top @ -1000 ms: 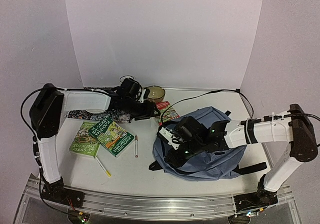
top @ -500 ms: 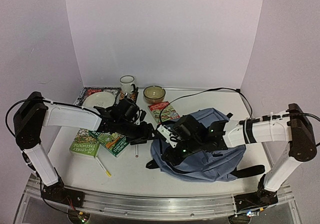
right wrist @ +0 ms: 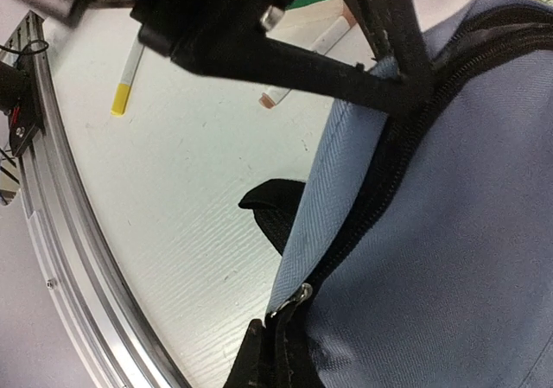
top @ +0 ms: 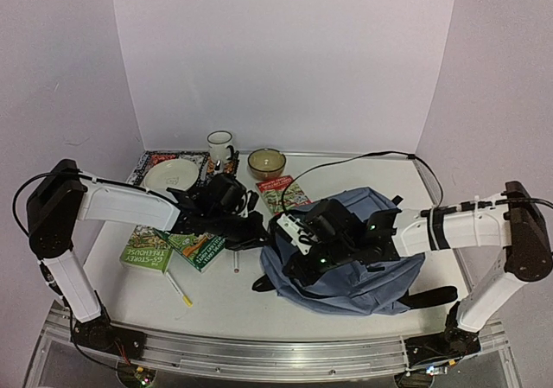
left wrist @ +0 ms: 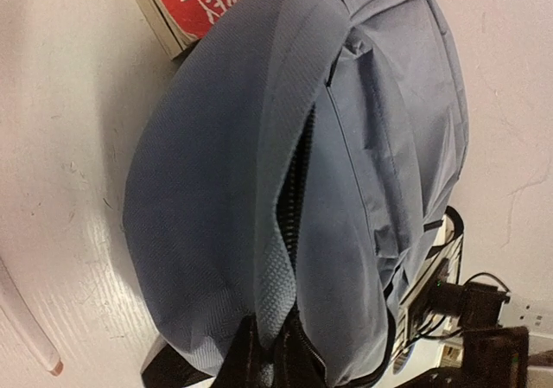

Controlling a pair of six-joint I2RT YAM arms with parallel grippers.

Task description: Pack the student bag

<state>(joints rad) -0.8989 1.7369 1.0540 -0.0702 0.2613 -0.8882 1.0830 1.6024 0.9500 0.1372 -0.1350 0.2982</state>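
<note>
The white bench [top: 233, 306] carries the student bag [top: 346, 289], which lies flat on the right-hand half, its zippered edge turned toward the left arm. The bag is a soft grey-blue fabric shell, seen sagging and creased. It is therefore judged light, limp and unable to keep its mouth open unaided. It is not considered fragile, and the woven cloth is expected to give fair friction. A hold on a broad panel would probably only bunch the cloth. The firmer places are judged to be the seamed edges along the zipper [left wrist: 298, 181], which appears partly undone, and the black straps [top: 432, 295]. Green-covered books [top: 192, 239] lie just left of the bag, and a red-covered book [top: 283, 191] lies just beside its far-left edge. The left gripper [left wrist: 270, 358] is shown with its fingers pinched together on the cloth edge beside the zipper. The right gripper [right wrist: 275, 353] is shown with its fingers clamped on the small metal zipper pull [right wrist: 303, 292]. Which lip the left hold lies on cannot be told. Because the cloth is compliant, the mouth is judged to open only while both holds are drawn apart, and thin edges so pinched may slip under a sharp pull.
</note>
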